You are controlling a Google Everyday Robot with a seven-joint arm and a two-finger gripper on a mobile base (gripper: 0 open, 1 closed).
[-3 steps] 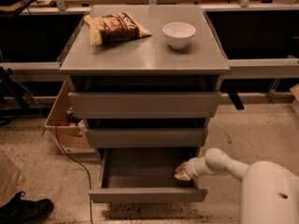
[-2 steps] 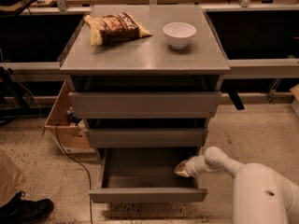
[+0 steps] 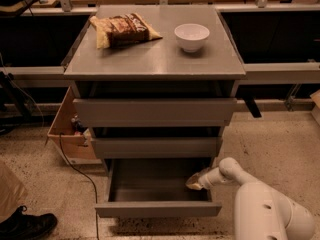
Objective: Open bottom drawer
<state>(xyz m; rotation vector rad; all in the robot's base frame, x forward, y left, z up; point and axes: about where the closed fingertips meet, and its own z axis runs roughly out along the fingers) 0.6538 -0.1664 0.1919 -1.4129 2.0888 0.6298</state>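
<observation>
At the foot of the bench: the bottom drawer [image 3: 158, 209] stands open, drawn out toward me further than the two drawers above it. Its shallow grey inside is in full view.
Gripper: the gripper [image 3: 195, 183] is low at the right side of the bottom drawer, just at the inner face of its right wall. I cannot say if it touches the wall. Whether it is wide or narrow I also cannot tell from here.
Arm: the white arm [image 3: 267, 211] comes in from the lower right corner and reaches up and to the left, ending at the right side of the drawer.
Middle drawer: the middle drawer [image 3: 156, 147] has a plain grey front and sits directly over the open one, with a dark gap above it.
Top drawer: the top drawer [image 3: 155, 112] has the largest front and sits just under the bench top.
Bench top: the bench [image 3: 150, 59] is grey and flat. A snack bag [image 3: 122, 30] lies at the back left and a white bowl [image 3: 191, 36] stands at the back right, near each other but apart.
Left of the bench: a cardboard box [image 3: 67, 129] stands open on the floor beside the bench. A dark cable [image 3: 75, 166] runs from there across the speckled floor.
Lower left corner: a dark shoe [image 3: 25, 225] rests on the floor.
</observation>
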